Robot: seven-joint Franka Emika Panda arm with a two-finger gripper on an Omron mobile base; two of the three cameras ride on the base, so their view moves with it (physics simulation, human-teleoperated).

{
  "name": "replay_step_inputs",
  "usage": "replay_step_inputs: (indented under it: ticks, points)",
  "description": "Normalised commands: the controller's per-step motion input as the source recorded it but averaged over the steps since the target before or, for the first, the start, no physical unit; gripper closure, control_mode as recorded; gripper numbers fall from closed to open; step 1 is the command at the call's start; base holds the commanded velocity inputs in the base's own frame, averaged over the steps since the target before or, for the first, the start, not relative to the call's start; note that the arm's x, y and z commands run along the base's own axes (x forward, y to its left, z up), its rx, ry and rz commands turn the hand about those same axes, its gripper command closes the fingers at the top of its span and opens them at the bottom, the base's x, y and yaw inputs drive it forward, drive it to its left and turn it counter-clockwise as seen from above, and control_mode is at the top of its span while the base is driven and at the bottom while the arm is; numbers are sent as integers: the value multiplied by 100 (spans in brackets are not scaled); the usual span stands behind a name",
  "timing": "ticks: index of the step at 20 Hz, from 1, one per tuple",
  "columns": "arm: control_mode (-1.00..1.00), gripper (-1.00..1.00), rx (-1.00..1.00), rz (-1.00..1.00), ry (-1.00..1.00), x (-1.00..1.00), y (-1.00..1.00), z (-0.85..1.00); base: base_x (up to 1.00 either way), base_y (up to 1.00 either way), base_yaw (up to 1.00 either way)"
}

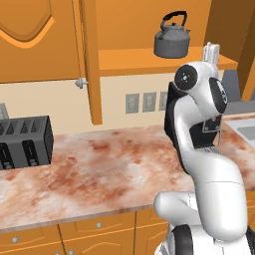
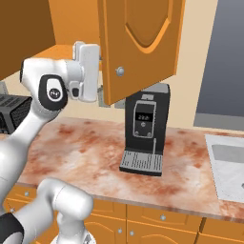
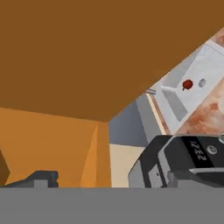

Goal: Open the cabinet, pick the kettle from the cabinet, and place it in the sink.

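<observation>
- The kettle (image 1: 172, 37) sits upright on the shelf of the open cabinet (image 1: 164, 60), upper right of the left base view.
- Rigid grey metal, probably light if empty and slippery on its rounded body; the thin black arched handle on top looks like the best place to grip.
- The gripper (image 2: 99, 90) is at the cabinet door's edge, upper left of the right base view; I cannot tell how its fingers stand.
- The sink (image 2: 228, 162) lies at the right edge.

Both doors of the cabinet (image 1: 164, 60) stand open, so you have a clear way in to the kettle (image 1: 172, 37) on its shelf. The right door (image 2: 138, 45) hangs out over the coffee machine (image 2: 145, 133), just beside the arm's wrist. The toaster (image 1: 25, 142) sits far left. The counter (image 1: 109, 169) between them is bare.
</observation>
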Motion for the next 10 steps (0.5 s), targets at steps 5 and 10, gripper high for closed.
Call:
replay_step_inputs:
  ticks: [5,10]
  points:
    - [-100,-100,0,-31,0,17,-18,-1,0,0,0]
    - [-100,-100,0,-25,-2,7,-20,-5,0,0,0]
